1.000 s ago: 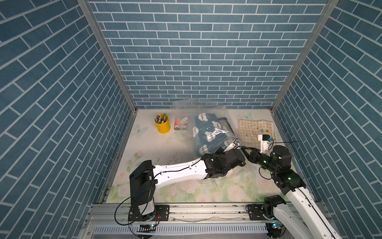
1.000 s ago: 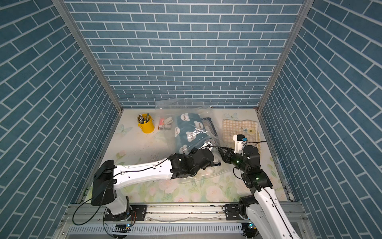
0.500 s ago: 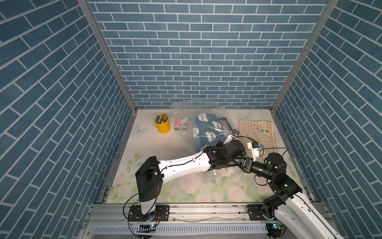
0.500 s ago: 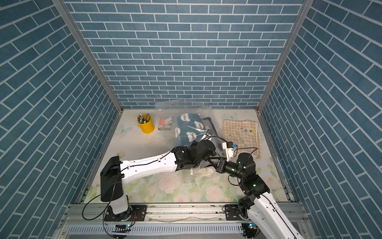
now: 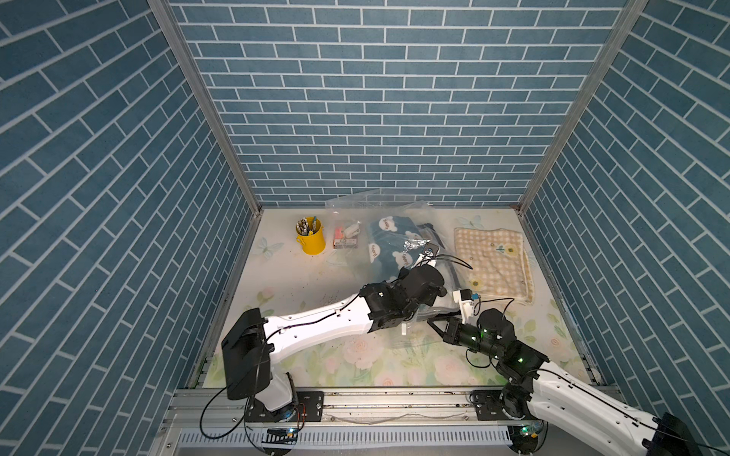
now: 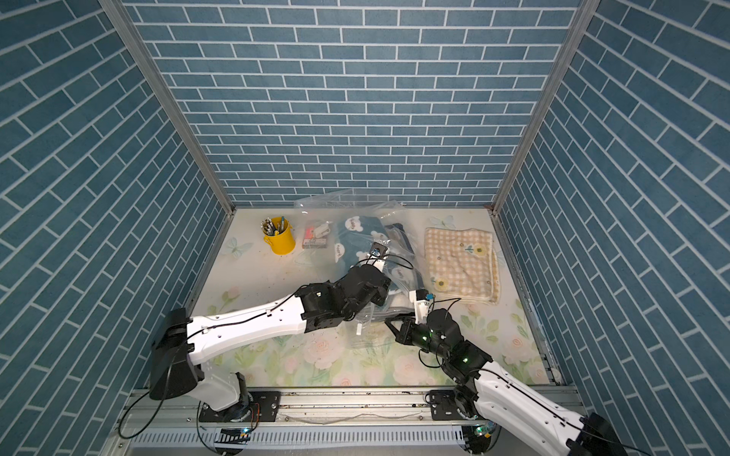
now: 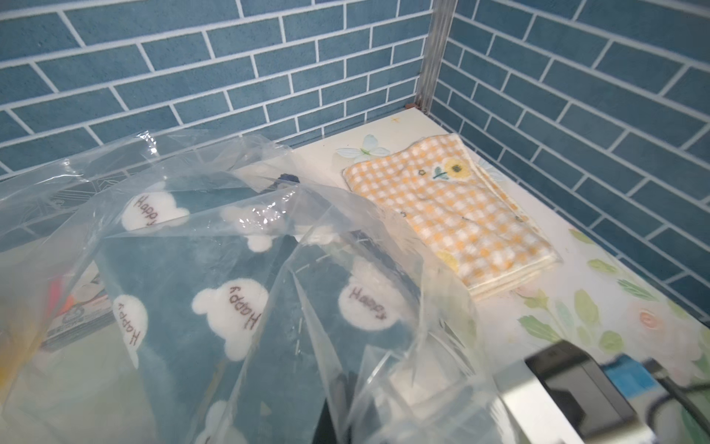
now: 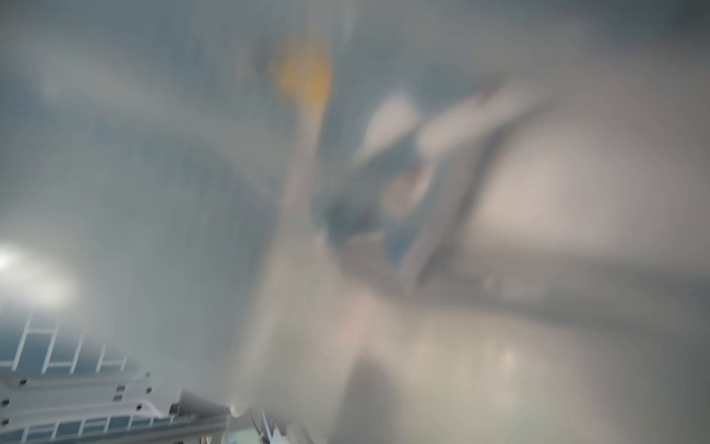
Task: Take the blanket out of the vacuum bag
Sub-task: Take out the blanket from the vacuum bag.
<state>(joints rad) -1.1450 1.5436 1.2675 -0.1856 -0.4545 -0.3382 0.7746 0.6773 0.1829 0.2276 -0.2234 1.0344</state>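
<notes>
The right gripper's point(image 5: 431, 320) fingers are together at the vacuum bag's point(image 7: 338, 215) near edge; its wrist view is mere blur. The left gripper point(image 5: 436, 296), fingers hidden from above, is closed. Its wrist view shows the blanket point(image 7: 215, 276) inside the bag, beside the checked cloth point(image 7: 453, 215).

We see cup point(image 5: 311, 239) at back left of table point(image 5: 284, 284). Just right of cup, small pack point(image 5: 347, 238). In middle, vacuum bag point(image 5: 379, 201), reaching back wall point(image 5: 375, 118). Inside it, blanket point(image 5: 389, 244). Right of vacuum bag, folded cloth point(image 5: 490, 260), near right wall point(image 5: 632, 197). We find vacuum bag between small pack and folded cloth.
</notes>
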